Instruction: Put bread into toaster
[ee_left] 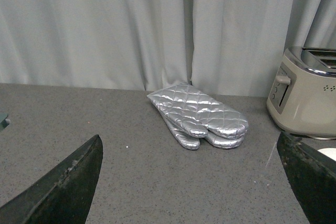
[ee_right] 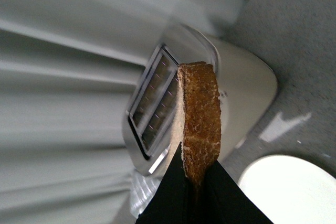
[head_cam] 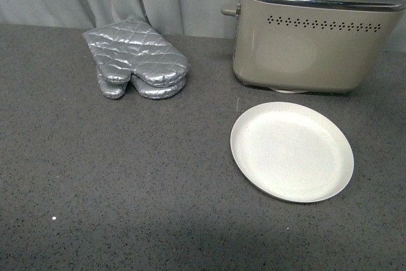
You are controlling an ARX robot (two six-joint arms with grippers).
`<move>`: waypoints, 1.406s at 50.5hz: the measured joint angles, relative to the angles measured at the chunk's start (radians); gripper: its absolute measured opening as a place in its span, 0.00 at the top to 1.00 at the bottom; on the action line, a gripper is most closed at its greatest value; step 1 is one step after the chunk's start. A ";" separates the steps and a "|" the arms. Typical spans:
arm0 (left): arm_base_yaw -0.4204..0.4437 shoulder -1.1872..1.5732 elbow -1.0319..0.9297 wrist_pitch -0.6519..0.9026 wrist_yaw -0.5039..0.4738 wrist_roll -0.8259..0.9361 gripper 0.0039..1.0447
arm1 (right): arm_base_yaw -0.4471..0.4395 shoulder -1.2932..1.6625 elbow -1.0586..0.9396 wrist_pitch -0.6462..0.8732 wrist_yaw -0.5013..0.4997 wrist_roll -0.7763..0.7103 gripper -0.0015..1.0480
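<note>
Over the right end of the toaster point(head_cam: 304, 49), far right, the right gripper point(ee_right: 195, 163) grasps the bread point(ee_right: 200, 108). Better to line the slice with one slot point(ee_right: 149, 95) before lowering slowly; the left gripper point(ee_left: 189, 139) is released, empty

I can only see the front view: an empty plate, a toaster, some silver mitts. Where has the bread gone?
Observer: The right gripper is holding the bread on edge, near the toaster top.
Operator: Is it in a slot yet?
Observer: No. The right wrist view shows the whole slice outside both slots.
Operator: What is the other arm doing?
Observer: The left gripper is open and holds nothing. It hangs over the counter, facing the oven mitts.
</note>
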 joint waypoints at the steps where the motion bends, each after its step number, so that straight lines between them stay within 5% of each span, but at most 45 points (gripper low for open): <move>1: 0.000 0.000 0.000 0.000 0.000 0.000 0.06 | 0.012 0.005 0.019 -0.003 0.027 0.019 0.98; 13: 0.000 0.000 0.000 0.000 0.000 0.000 0.06 | 0.155 0.193 0.235 -0.067 0.237 0.159 0.98; 21: 0.000 0.000 0.000 0.000 0.000 0.000 0.06 | 0.200 0.308 0.341 -0.103 0.290 0.214 0.98; 58: 0.000 0.000 0.000 0.000 0.000 0.000 0.06 | 0.208 0.564 0.571 -0.207 0.314 0.282 0.98; 71: 0.000 0.000 0.000 0.000 0.000 0.000 0.06 | 0.227 0.583 0.616 -0.356 0.335 0.302 0.98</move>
